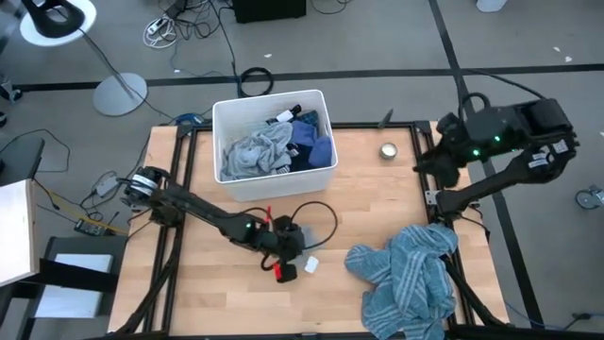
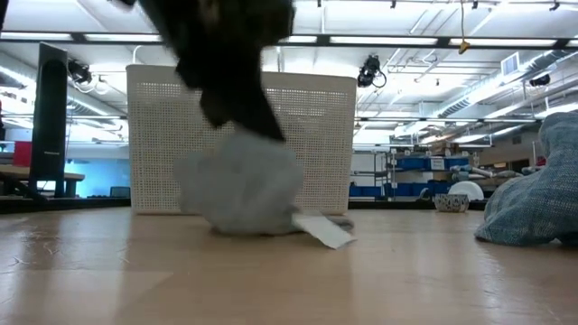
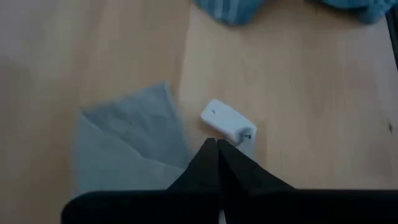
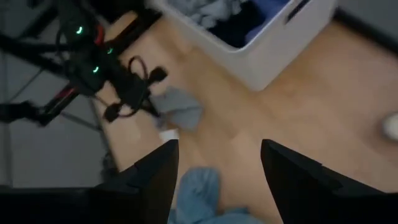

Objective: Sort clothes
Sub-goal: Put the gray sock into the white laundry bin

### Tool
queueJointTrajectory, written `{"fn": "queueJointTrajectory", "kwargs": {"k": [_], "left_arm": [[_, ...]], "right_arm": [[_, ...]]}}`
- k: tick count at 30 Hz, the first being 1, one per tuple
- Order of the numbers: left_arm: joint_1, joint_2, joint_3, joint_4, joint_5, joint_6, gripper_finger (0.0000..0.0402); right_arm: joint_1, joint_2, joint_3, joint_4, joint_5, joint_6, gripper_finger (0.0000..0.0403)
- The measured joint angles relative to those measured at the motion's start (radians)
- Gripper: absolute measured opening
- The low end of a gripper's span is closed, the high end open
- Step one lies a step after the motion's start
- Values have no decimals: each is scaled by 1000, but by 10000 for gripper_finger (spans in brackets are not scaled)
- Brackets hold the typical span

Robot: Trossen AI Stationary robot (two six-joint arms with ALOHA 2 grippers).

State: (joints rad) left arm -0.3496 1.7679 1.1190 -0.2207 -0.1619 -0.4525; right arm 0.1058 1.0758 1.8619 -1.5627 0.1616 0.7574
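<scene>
Partly done: several clothes (image 1: 274, 146) sat in the far bin (image 1: 226, 184). Left gripper (image 3: 217, 144) pinched closed on a grey cloth (image 3: 127, 149) mid-table. Striped shirt (image 1: 408, 279) waited near right. Right gripper (image 4: 217, 163) hovered, fingers apart, empty.

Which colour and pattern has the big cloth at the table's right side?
Turquoise with pale stripes; the high view shows it best.

A: Lighting condition?
B: Bright and even. In the low view, ceiling strip lights (image 2: 424, 40) glow above the white bin (image 2: 242, 144); shadows on the wooden table (image 2: 289, 271) are faint.

A: Sharpness?
B: In the low view the left arm (image 2: 226, 63) is blurred. In the left wrist view the grey cloth (image 3: 127, 146) is soft.
</scene>
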Motion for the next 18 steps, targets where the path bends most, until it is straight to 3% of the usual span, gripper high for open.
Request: {"fn": "queueJointTrajectory", "kwargs": {"k": [5,11,15,18], "left_arm": [[8,0,199,-219,-87,64,0],[54,-1,447,-412,-142,162,0],[103,-1,631,-518,-142,243,0],[144,-2,775,-586,-142,296,0]], "right_arm": [[134,-41,-109,-12,0,138,229],[291,-64,-379,5,-1,334,229],[414,-63,-569,43,-98,578,229],[529,-62,-690,184,-142,733,229]]}}
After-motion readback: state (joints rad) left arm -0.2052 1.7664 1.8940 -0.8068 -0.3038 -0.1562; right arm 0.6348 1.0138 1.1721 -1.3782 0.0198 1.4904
